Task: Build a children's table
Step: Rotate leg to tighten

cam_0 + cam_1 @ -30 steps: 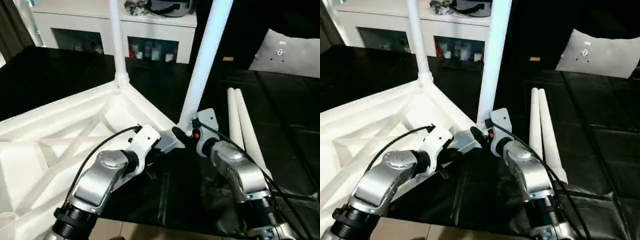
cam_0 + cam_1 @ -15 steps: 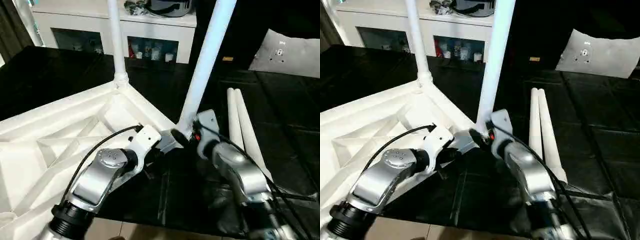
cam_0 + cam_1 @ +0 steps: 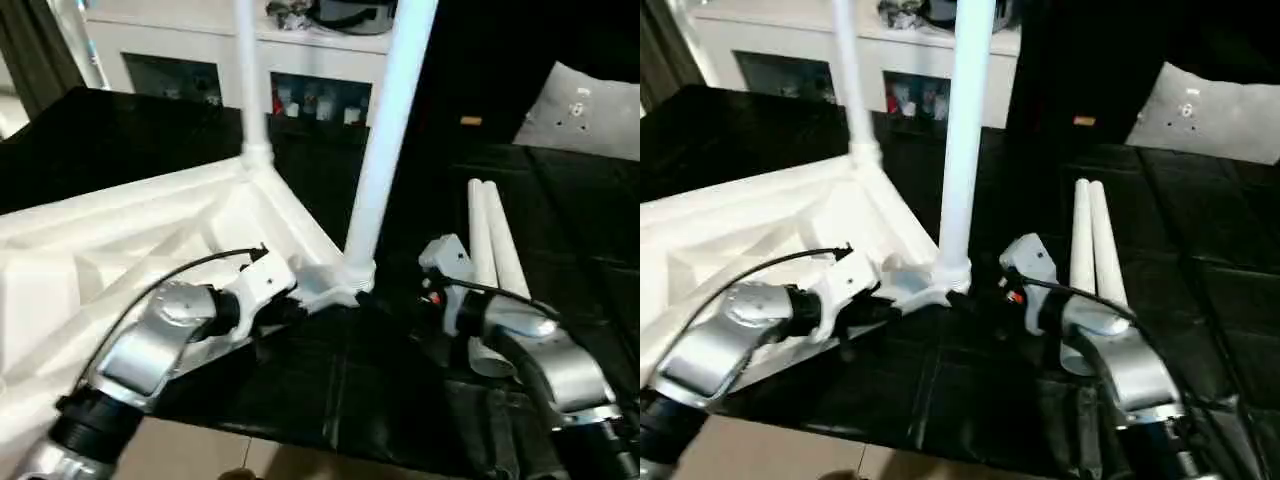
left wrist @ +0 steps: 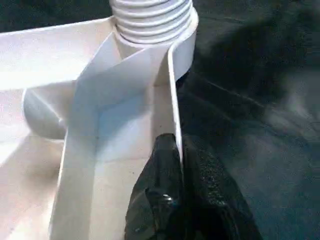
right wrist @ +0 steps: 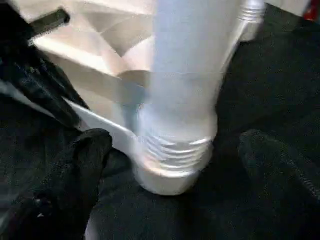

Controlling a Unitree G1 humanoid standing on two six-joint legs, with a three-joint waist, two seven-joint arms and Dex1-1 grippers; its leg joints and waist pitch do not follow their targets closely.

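Note:
The children's table top (image 3: 120, 250) lies upside down on the left, ribbed underside up. One leg (image 3: 248, 90) stands in the far corner socket. A second leg (image 3: 385, 130) stands upright in the near corner socket (image 3: 355, 275). Two loose legs (image 3: 490, 240) lie side by side on the black surface to the right. My left gripper (image 4: 176, 147) is shut on the top's thin rim just beside the near socket. My right gripper (image 5: 172, 142) is open, its fingers (image 5: 80, 170) wide on either side of the leg's threaded base and clear of it.
White cabinets with glass doors (image 3: 300, 85) run along the back. A grey-white panel with small holes (image 3: 590, 105) leans at the back right. The black work surface (image 3: 330, 390) ends close in front of me, with pale floor below its edge.
My right gripper has opened and drawn back to the right off the near leg's base. That leg now stands straighter. My left gripper has kept its hold on the rim. The camera has shifted.

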